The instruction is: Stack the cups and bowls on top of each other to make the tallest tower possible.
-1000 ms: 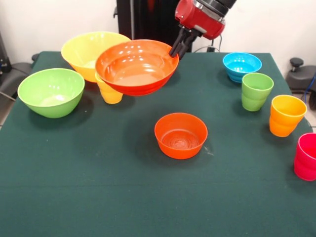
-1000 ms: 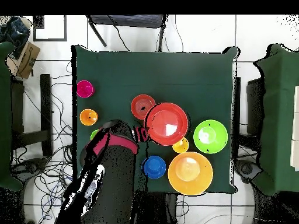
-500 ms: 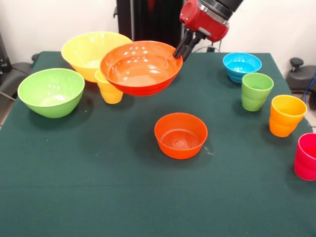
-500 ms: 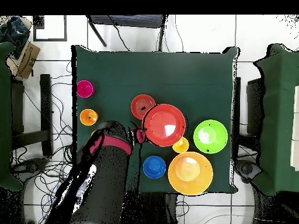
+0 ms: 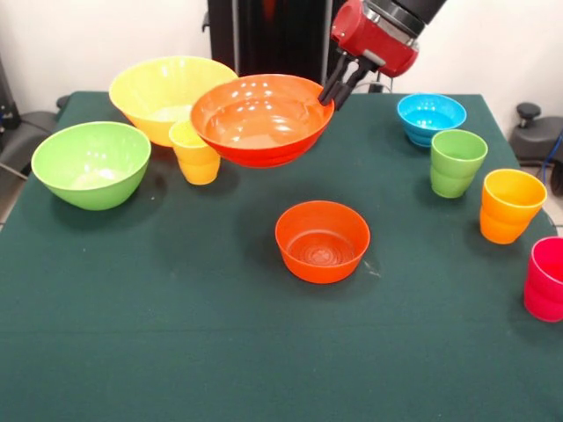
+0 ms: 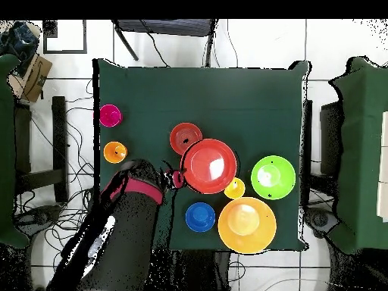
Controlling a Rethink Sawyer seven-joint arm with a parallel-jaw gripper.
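1. The big orange bowl (image 5: 262, 119) looks like glossy plastic, with bright highlights across its smooth inside.
2. The small orange bowl (image 5: 322, 240) is shiny plastic too, with fine rings showing on its bottom.
3. The yellow bowl (image 5: 158, 92) and green bowl (image 5: 91, 163) have the same smooth, glossy plastic look.
4. The light blue bowl (image 5: 430, 117) is glossy plastic with small glints.
5. The green cup (image 5: 456, 163), orange-yellow cup (image 5: 510, 205), pink-red cup (image 5: 546, 279) and yellow cup (image 5: 195, 152) look like smooth plastic with stepped ridges low down.
6. The table (image 5: 176, 334) is covered in matt dark green cloth.
7. The arm's red shell (image 5: 374, 35) is smooth and shiny; the gripper (image 5: 339, 86) is matt black.
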